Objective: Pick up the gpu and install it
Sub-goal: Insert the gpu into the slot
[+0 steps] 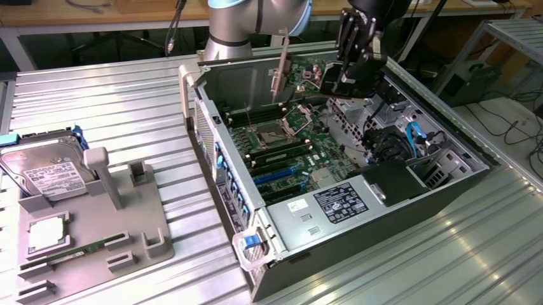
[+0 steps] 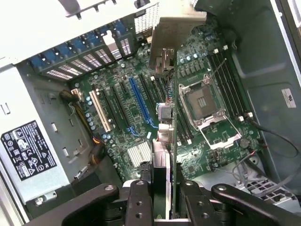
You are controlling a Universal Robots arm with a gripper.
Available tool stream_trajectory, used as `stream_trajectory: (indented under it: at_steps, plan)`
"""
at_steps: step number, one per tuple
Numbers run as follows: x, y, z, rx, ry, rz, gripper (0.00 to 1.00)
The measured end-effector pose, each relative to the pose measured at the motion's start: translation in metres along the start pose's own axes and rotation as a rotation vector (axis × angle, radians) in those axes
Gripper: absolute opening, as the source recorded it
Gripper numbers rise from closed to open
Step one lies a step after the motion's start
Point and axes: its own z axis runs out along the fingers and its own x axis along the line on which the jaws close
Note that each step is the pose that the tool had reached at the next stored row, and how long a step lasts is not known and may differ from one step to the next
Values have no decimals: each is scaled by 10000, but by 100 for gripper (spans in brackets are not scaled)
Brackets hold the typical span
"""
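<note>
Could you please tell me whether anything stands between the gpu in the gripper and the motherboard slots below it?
Nothing visible does. The gripper holds the gpu edge-on above the open case, and the expansion slots below lie bare. The yellow and black cables sit aside, by the power supply.

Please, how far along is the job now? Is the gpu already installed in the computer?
Done: the gpu has been picked up. The gripper is shut on it, away from the grey holder.
In hand: the card hangs on edge above the motherboard of the open case.
Left: it is not yet seated, and the blue slot is empty.
</note>
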Motion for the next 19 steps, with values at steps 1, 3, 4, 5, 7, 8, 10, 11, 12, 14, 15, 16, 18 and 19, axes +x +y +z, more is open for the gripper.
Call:
stream_trajectory:
  at_steps: [1, 3, 4, 5, 7, 8, 10, 11, 12, 14, 15, 16, 18, 19]
  plan:
    - [0, 0, 0, -3, 3, -161, 28]
    - [0, 0, 0, -9, 8, -420, 28]
    - [0, 0, 0, -12, 11, -554, 28]
    - [0, 0, 0, -14, 13, -674, 28]
    - [0, 0, 0, -19, 17, -928, 28]
    - [0, 0, 0, -22, 19, -1048, 28]
    - [0, 0, 0, -27, 25, -1298, 28]
    - [0, 0, 0, -31, 27, -1439, 28]
    - [0, 0, 0, -33, 30, -1561, 28]
    - [0, 0, 0, -38, 34, -1804, 28]
    - [0, 0, 0, -44, 40, -2087, 28]
    - [0, 0, 0, -47, 42, -2208, 28]
    - [0, 0, 0, -51, 46, -2397, 28]
    - [0, 0, 0, -52, 47, -2479, 28]
